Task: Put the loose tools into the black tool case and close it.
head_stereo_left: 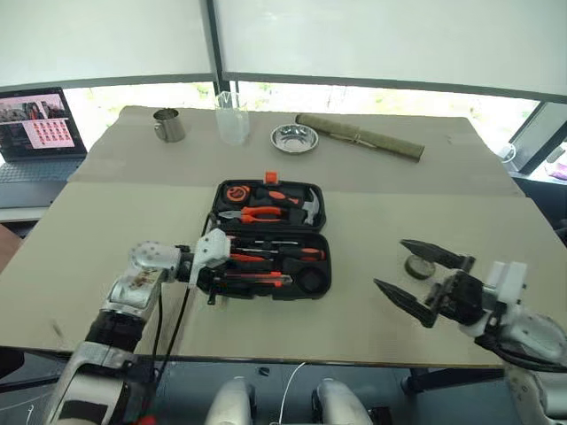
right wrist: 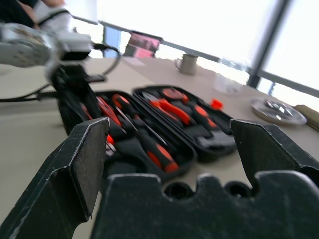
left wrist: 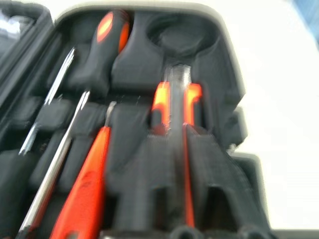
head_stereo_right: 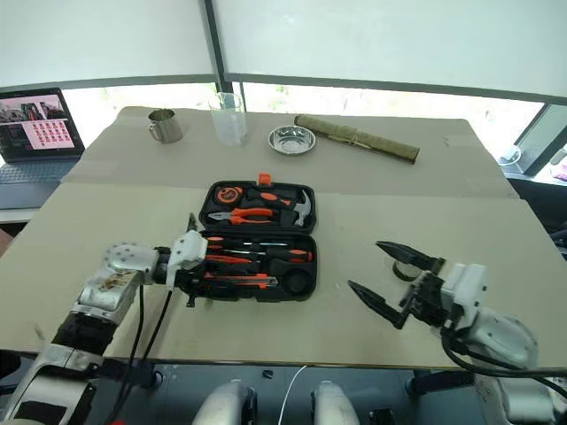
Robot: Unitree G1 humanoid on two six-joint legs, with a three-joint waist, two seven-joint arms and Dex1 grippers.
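The black tool case point(head_stereo_left: 270, 239) is lying open flat in the middle of the bench point(head_stereo_left: 89, 239), lid half at the far side with the orange-handled pliers point(head_stereo_left: 257, 213) and hammer point(head_stereo_left: 307, 205) clipped in. The near half is holding the screwdrivers point(head_stereo_left: 283, 254) and the utility knife point(head_stereo_left: 257, 280) in their slots. The small dark tape roll point(head_stereo_left: 419, 266) is sitting out on the bench, well apart from the case, just beside the right pincer point(head_stereo_left: 418, 274), which is hanging wide open and gripping nothing. The left pincer point(head_stereo_left: 221, 270) is sitting at the case's near-left end over the knife; can't tell if it's open or closed. No readable brand or writing anywhere on the tools.
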